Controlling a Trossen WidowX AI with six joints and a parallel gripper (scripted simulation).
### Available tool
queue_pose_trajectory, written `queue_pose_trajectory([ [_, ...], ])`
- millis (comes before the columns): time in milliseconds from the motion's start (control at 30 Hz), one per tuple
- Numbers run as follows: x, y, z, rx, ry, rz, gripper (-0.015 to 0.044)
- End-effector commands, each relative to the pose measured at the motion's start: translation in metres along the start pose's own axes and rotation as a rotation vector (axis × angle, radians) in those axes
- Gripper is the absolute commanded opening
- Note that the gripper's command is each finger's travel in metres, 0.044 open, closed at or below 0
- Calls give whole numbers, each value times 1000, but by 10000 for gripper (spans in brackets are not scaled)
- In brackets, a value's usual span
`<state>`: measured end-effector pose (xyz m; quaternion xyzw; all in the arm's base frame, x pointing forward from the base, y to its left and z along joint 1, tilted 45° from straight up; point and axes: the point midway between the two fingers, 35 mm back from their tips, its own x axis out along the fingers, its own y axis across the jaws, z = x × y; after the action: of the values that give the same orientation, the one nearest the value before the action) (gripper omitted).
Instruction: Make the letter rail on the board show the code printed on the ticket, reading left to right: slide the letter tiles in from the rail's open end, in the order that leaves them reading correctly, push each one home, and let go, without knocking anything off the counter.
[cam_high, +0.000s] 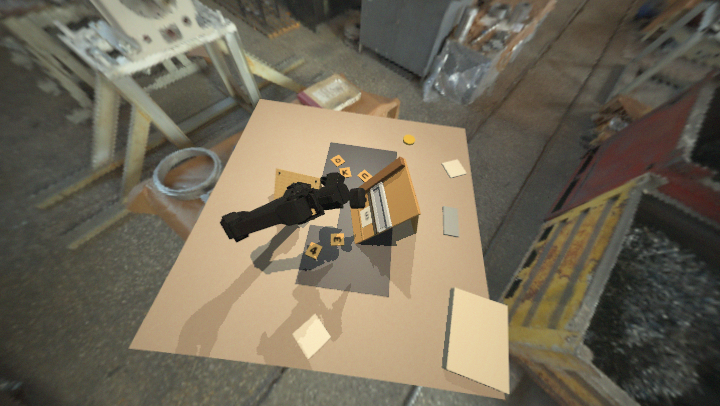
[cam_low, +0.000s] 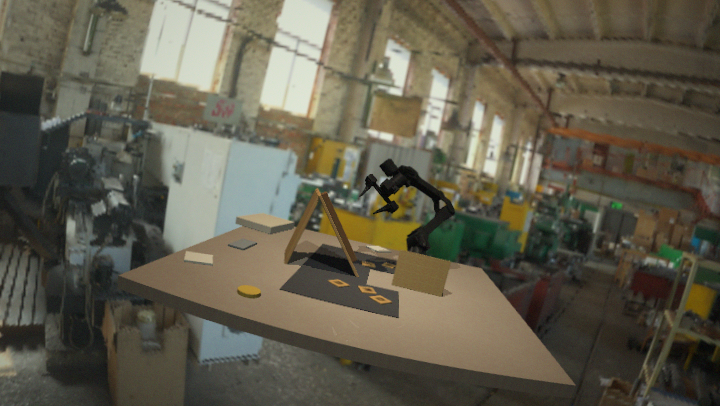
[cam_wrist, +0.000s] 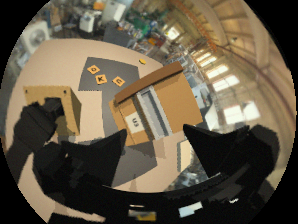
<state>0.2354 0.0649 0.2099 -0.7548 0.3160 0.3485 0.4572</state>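
The orange board (cam_high: 403, 194) (cam_low: 338, 234) (cam_wrist: 180, 100) stands sloped, with a pale rail (cam_high: 380, 206) (cam_wrist: 154, 114) across it; no tile shows in the rail. The ticket (cam_high: 366, 216) (cam_wrist: 134, 122) below the rail reads U3. On the dark mat (cam_high: 370, 277) (cam_low: 307, 290) (cam_wrist: 130, 72) lie a K tile (cam_high: 344, 172) (cam_wrist: 101, 79), a D- or O-like tile (cam_high: 337, 160) (cam_wrist: 93, 69) and a U-like tile (cam_high: 364, 175) (cam_wrist: 118, 81). A 3 tile (cam_high: 337, 239) and a 4 tile (cam_high: 313, 250) lie on the other side. My gripper (cam_low: 368, 203) (cam_wrist: 155, 129) is open and empty, raised above the counter near the board.
A tan upright panel (cam_high: 283, 177) (cam_low: 421, 273) stands near the arm. A yellow disc (cam_high: 408, 139) (cam_low: 249, 291), cream pads (cam_high: 453, 168) (cam_high: 311, 336), a grey pad (cam_high: 450, 221) and a large cream block (cam_high: 478, 337) (cam_low: 264, 222) lie around the board.
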Motion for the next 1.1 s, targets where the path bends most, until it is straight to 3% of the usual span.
queue_pose_trajectory([
  [0, -12, -21, 19, -280, -10, 60, 440],
  [100, -17, -29, 28, -397, -15, 83, 440],
  [1000, -36, -36, 3, -398, -15, 83, 440],
  [1067, -34, -37, 5, -379, -15, 87, 387],
])
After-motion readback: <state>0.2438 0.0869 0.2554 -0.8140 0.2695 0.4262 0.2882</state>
